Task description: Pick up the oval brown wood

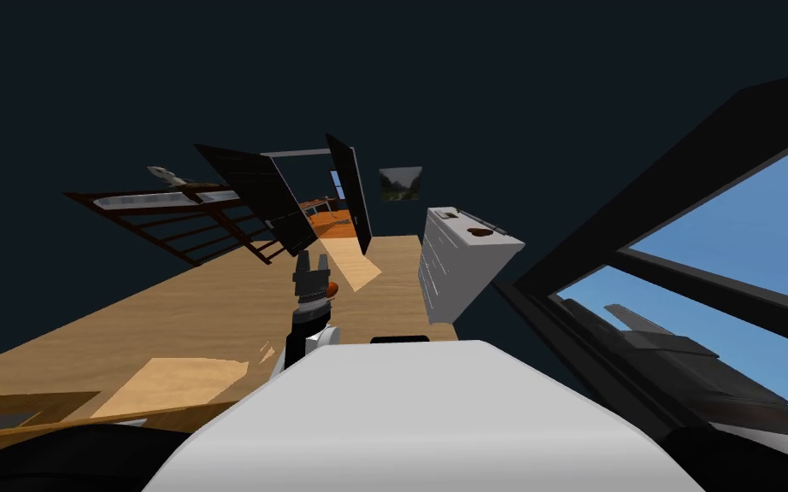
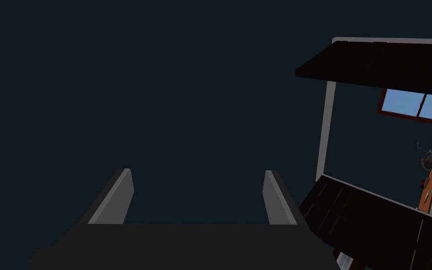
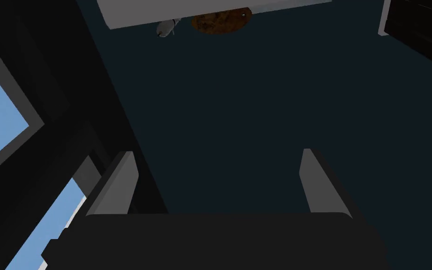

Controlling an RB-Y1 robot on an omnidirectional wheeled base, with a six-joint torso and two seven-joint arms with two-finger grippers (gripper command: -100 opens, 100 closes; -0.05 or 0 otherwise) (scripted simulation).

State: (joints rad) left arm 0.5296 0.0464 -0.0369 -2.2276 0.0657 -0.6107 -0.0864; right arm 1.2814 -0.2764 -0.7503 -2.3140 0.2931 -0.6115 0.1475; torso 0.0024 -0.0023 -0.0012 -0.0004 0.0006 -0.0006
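Note:
The oval brown wood piece [image 1: 479, 231] lies flat on top of a white dresser [image 1: 469, 273] that stands on the wooden floor, ahead and to my right. In the right wrist view the brown oval [image 3: 219, 21] lies far beyond my right gripper [image 3: 217, 180], at the edge of the dresser's pale top [image 3: 280, 7], with a small grey object [image 3: 166, 28] beside it. The right gripper is open and holds nothing. My left gripper [image 2: 196, 197] is open too and faces a dark wall. In the head view it [image 1: 311, 265] hangs over the floor, left of the dresser.
A second small item [image 1: 449, 215] sits at the dresser's far end. Two black door leaves [image 1: 264, 205] stand open around a doorway ahead. A dark wooden slatted frame [image 1: 170, 222] lies to the left. A large black-framed window [image 1: 708, 256] runs along the right.

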